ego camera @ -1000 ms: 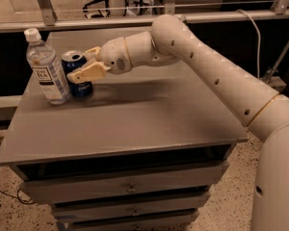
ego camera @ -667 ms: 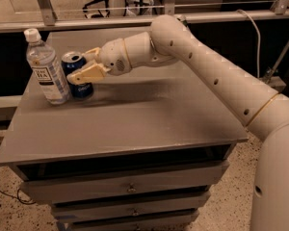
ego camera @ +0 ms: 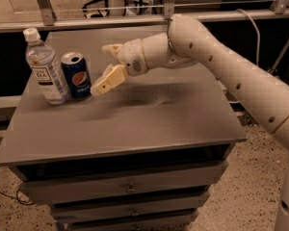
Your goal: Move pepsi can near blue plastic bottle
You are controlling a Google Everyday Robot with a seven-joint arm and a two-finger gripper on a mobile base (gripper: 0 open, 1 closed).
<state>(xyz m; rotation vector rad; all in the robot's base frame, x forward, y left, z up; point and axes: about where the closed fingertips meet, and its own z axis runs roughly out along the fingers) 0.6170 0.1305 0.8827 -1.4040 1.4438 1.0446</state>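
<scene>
The pepsi can (ego camera: 76, 76), dark blue with a silver top, stands upright at the back left of the grey cabinet top (ego camera: 149, 124). It is right next to the blue plastic bottle (ego camera: 43, 66), a clear bottle with a white cap and a pale label, which stands on its left. My gripper (ego camera: 104, 66) is just right of the can, open and empty. Its lower finger (ego camera: 106, 82) is close to the can's right side and its upper finger (ego camera: 111, 49) is farther back. The white arm reaches in from the right.
The cabinet has drawers (ego camera: 130, 189) below its front edge. A metal railing (ego camera: 135, 19) runs behind the cabinet. A cable (ego camera: 250, 28) hangs at the back right. Speckled floor lies to the right.
The gripper was around the pepsi can beside the bottle. It has let go and drawn back to the right, leaving the can standing.
</scene>
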